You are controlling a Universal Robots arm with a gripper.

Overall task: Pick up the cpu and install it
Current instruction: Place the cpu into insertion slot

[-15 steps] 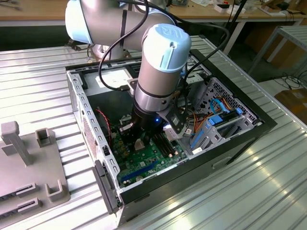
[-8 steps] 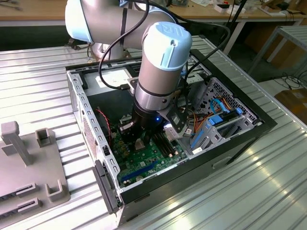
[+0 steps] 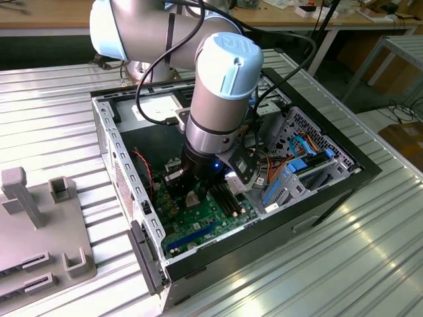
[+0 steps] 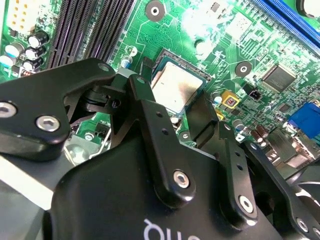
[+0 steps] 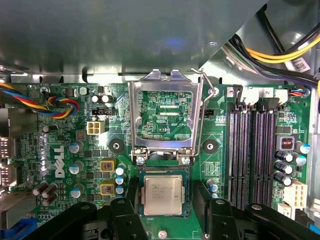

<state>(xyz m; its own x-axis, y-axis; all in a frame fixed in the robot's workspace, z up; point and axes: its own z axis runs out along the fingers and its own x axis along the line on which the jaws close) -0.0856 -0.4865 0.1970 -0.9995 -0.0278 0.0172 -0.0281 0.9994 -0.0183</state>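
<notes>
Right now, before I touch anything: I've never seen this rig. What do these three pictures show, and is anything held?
The exterior view shows the whole setup: a grey robot arm reaches into an open computer case lying on a ribbed metal table. The two wrist views come from cameras riding on the arm, looking at the green motherboard. The black parts in both are the claw. Its fingers stand apart, one on each side of the cpu, the small silver square. The cpu lies flat in its socket, whose metal lid is swung open. Nothing looks held: the claw appears open.
</notes>
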